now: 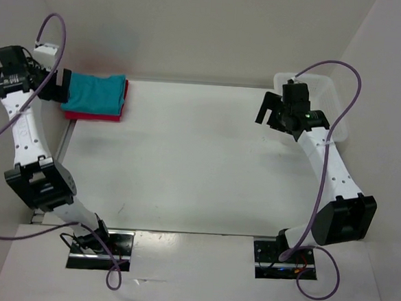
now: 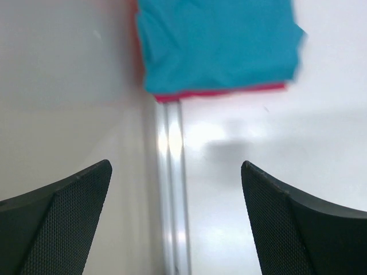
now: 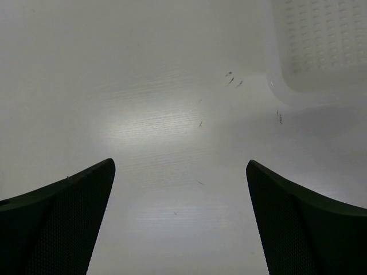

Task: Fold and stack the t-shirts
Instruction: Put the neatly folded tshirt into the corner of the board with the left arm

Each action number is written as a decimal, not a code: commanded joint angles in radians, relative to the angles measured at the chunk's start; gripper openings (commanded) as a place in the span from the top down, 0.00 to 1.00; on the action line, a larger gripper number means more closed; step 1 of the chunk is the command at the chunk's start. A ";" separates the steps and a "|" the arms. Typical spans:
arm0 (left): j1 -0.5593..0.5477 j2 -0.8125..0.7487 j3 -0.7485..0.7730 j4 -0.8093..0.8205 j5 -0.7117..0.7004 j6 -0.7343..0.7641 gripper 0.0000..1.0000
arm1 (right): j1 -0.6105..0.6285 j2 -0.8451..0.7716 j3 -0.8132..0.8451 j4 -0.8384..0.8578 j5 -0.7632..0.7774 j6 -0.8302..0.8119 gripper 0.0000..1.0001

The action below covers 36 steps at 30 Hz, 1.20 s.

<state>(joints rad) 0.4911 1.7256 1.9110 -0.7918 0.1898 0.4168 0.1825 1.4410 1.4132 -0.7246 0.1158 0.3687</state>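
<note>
The teal shirt (image 1: pixel 94 92) lies folded atop a red shirt (image 1: pixel 93 117) at the top view's upper left on the tabletop (image 1: pixel 200 157). We judge them light and limp, best pinched at a folded edge. Left fingers (image 2: pixel 69 200) and right fingers (image 3: pixel 69 200) stand spread, empty.

The left arm (image 1: pixel 24 135) stretches along the left side to the far left corner, where the left gripper (image 2: pixel 175 166) points right, jaws spread wide and empty. The right arm (image 1: pixel 330 170) leans toward the far right, and the right gripper (image 3: pixel 180 163) angles downward (jaws equally wide, holding nothing).
</note>
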 commanded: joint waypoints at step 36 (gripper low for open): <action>-0.118 0.684 0.675 0.063 -0.064 -0.107 0.05 | 0.011 0.035 -0.158 0.023 -0.016 -0.094 0.00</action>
<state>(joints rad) 0.3603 2.3451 2.4424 -0.7517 0.2283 0.2890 0.1837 1.4635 1.2663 -0.7334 0.1131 0.2897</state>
